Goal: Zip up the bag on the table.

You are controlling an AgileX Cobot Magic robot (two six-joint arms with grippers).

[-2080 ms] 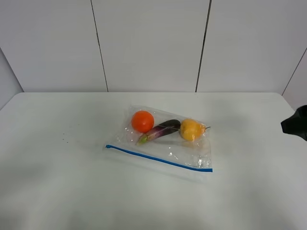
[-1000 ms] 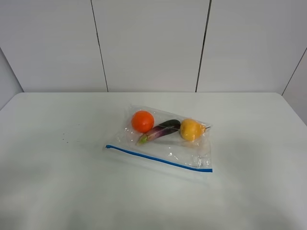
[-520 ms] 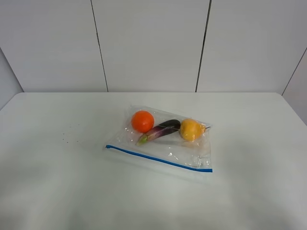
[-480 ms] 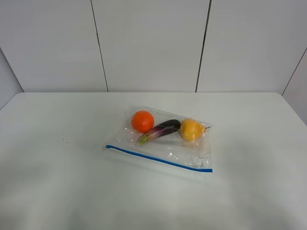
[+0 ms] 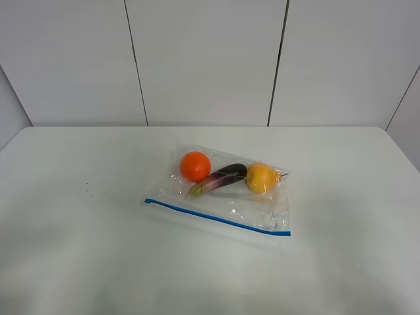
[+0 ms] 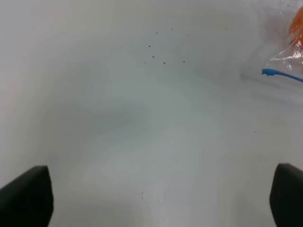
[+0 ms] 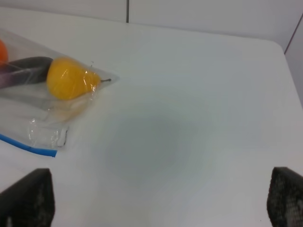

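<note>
The left tool is seen only in its own wrist view, where the two dark fingertips are set at opposite edges, spread wide with nothing between them but bare surface. The right tool is likewise spread wide and empty, its fingertips shown over bare surface to the right of the bag. Neither tool is caught by the high camera.

The white desk is spread across the whole scene, with pale wall panels standing behind its far edge. A few tiny dark specks are dotted on its left part.

The bag is laid flat near the middle of the desk, slightly to the right, well apart from both tools. Its blue zipper strip is run along the near edge, slanting from left down to right. Whether that strip is sealed cannot be told.

Inside, along the far side, three items are lined up: an orange at the left, a purple eggplant in the middle, and a yellow fruit at the right.
</note>
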